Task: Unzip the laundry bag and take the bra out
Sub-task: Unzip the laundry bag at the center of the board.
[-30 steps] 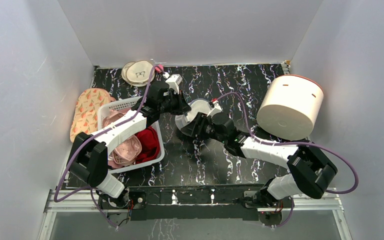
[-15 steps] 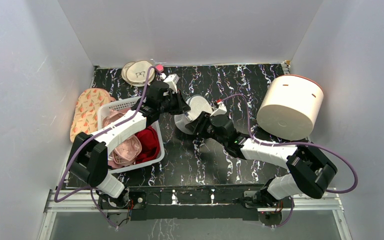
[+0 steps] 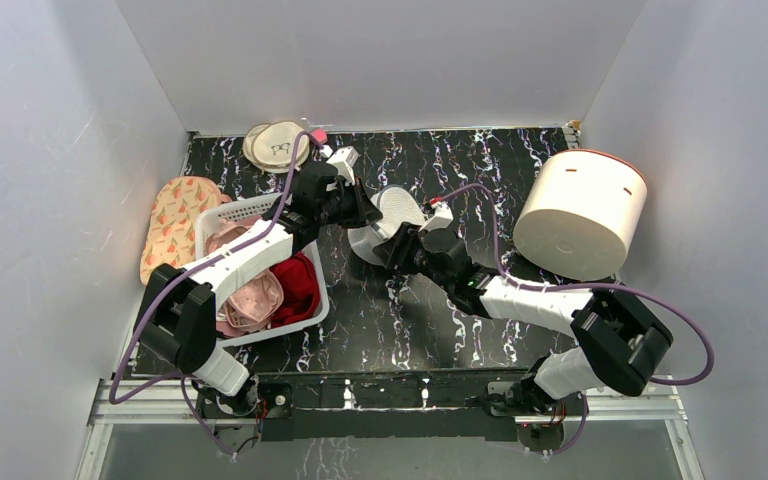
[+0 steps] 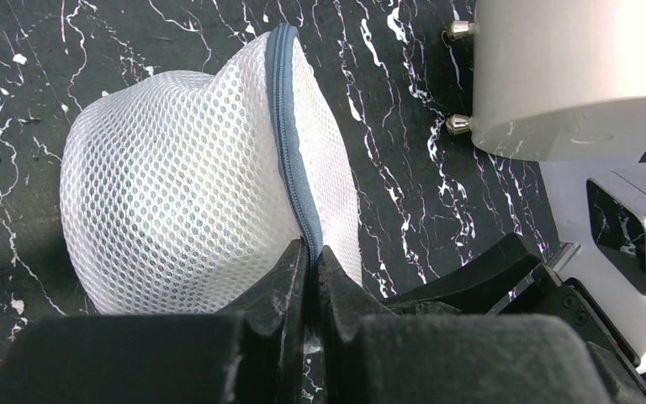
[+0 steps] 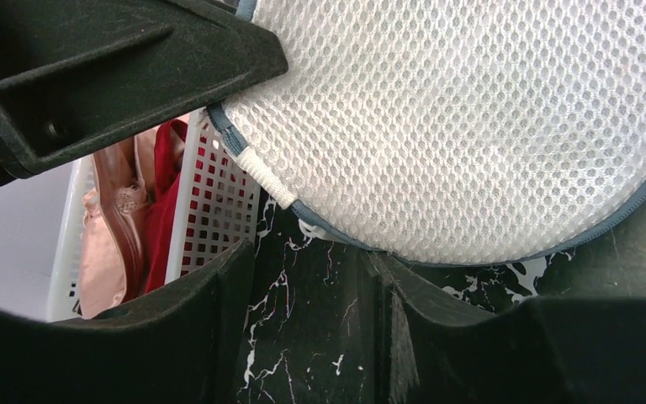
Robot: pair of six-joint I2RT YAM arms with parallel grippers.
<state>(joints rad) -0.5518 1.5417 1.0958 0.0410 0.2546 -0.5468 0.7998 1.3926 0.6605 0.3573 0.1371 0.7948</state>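
Left gripper is clenched on the grey zipper rim of the laundry bag, which sits tilted mid-table, nearer the far edge. Right gripper is spread just below the bag's rim, gripping nothing. By the left edge, a white basket holds pink clothes and red clothes.

The laundry bag slightly farther back, the right tool closer beside it.
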